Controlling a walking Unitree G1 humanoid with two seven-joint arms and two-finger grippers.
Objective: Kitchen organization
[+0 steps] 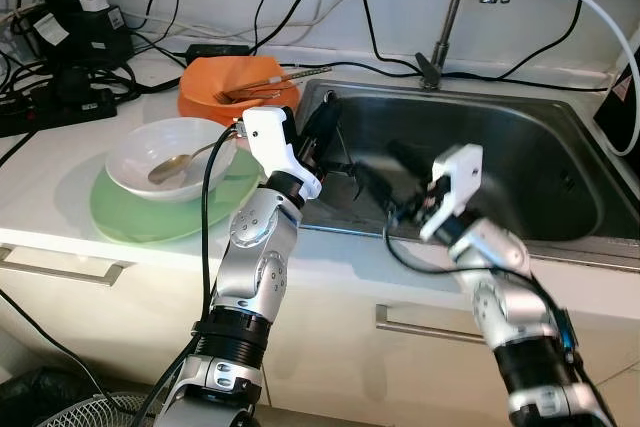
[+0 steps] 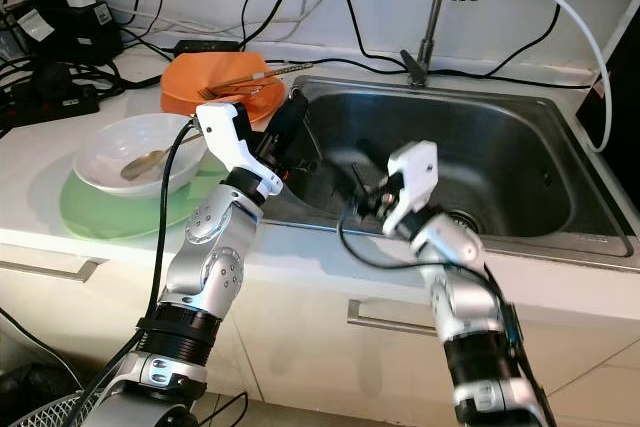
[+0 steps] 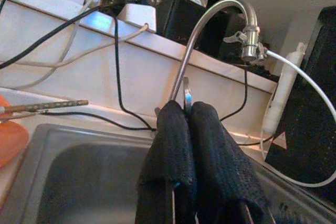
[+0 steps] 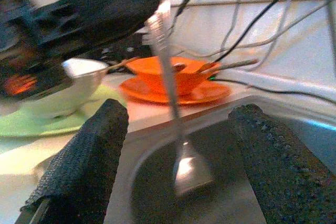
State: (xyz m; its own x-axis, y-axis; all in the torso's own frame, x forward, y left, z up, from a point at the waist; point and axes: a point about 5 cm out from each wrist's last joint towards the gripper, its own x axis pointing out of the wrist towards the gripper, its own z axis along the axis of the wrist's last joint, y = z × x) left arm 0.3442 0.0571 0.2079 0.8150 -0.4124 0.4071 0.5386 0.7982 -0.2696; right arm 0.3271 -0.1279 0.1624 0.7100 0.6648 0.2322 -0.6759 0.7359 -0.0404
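While the left gripper [image 3: 190, 129] pinches a metal spoon [image 4: 173, 108] by the handle, bowl end dangling over the steel sink [image 1: 560, 177], mid-transfer by the look of it. Right gripper [image 4: 178, 145] spread wide around the dangling spoon, not touching. Left to clear, likely: white bowl [image 1: 165, 152] with spoon on green plate [image 1: 140, 217], orange bowl [image 1: 215, 82] holding cutlery.

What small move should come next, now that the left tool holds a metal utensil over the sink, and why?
Probably close the right tool on the metal utensil. The left tool is shut on its upper end, it hangs over the sink, and the right tool's open fingers stand on either side of its shaft, so a handover looks ready.
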